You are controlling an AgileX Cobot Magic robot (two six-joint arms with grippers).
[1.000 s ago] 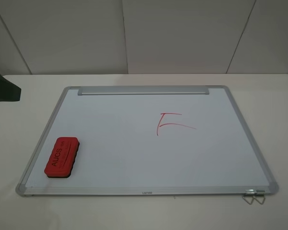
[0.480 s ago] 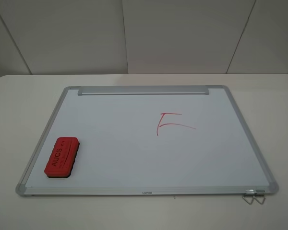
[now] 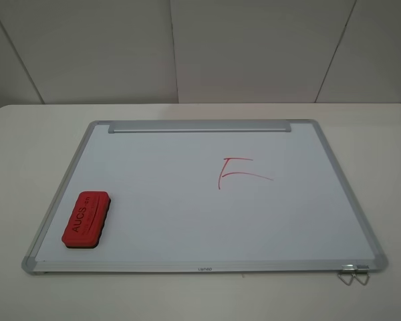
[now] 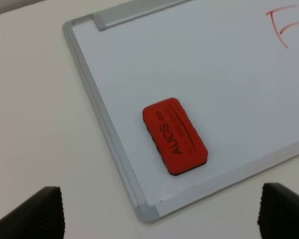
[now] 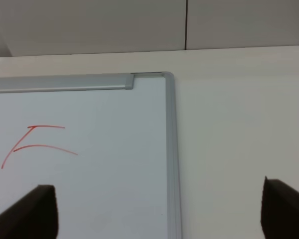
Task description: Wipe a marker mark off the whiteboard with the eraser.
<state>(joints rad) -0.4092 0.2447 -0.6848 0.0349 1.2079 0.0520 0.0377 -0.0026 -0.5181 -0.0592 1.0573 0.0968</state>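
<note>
The whiteboard (image 3: 174, 214) lies flat on the table, its tray strip (image 3: 199, 126) along the far edge. The red eraser (image 3: 85, 219) rests felt-down on the board's near left corner, "AUCS" facing up. A red two-bar F-like mark (image 3: 237, 172) sits right of the board's centre; no three-bar "E" mark shows in any view. Neither gripper appears in the exterior high view. In the left wrist view my left gripper (image 4: 162, 214) hangs open well short of the eraser (image 4: 175, 137), holding nothing. The right gripper (image 5: 159, 211) is open short of the board's near right side, away from the F-like mark (image 5: 37, 144).
A white table (image 3: 27, 154) carries the board, with pale wall panels behind it. A small metal wire clip (image 3: 353, 274) hangs at the board's near right corner. The silver frame (image 5: 171, 149) lies ahead of the right gripper.
A dark piece of the left arm at the left edge of the exterior high view one second ago has left that view. The eraser, board and mark have not moved.
</note>
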